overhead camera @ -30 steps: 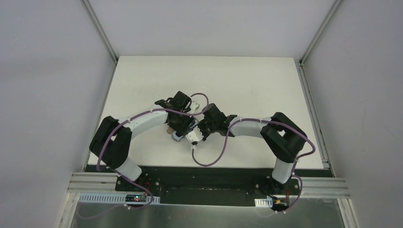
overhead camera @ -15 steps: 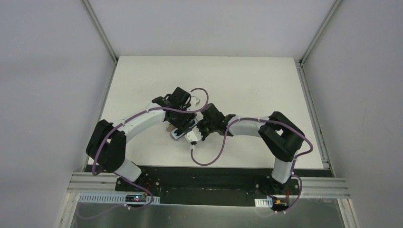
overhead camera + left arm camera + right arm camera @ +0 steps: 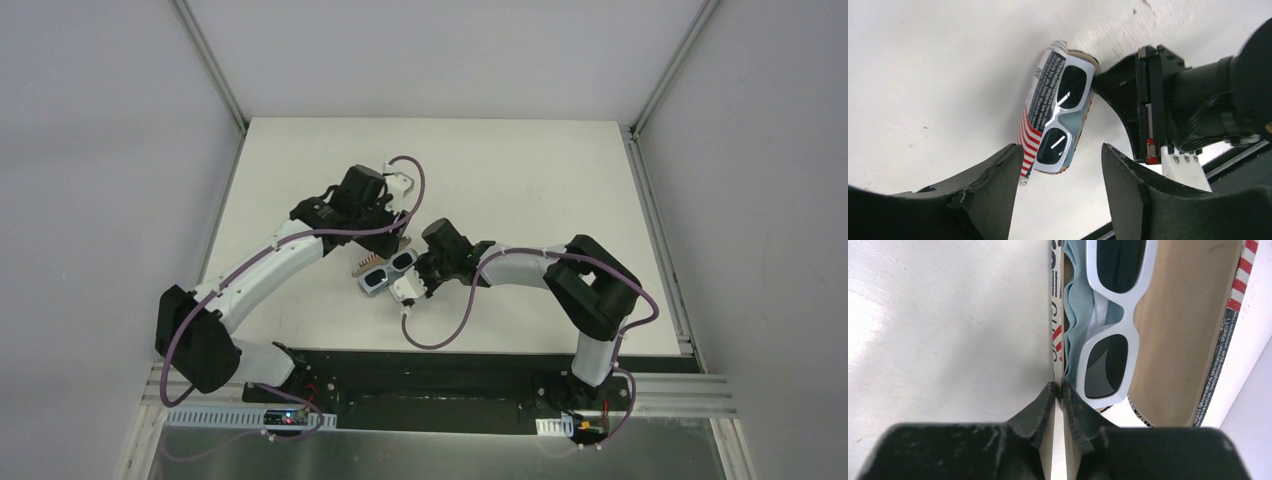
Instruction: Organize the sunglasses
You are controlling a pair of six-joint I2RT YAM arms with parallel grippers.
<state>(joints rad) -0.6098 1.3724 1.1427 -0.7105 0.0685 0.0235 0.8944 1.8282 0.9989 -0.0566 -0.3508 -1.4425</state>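
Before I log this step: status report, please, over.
Left gripper open, empty, clear of the case. Right gripper shut on case wall. Sunglasses inside open case, on blue cloth. Nothing in the way.

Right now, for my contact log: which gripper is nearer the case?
Right. The right gripper pinches a wall of the case; the left gripper hovers open, apart from it.

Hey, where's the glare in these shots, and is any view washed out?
Left wrist: a white glare streak on each lens of the sunglasses. Right wrist: table washed out at the left edge, lenses streak-free. Top external: even light, no glare.
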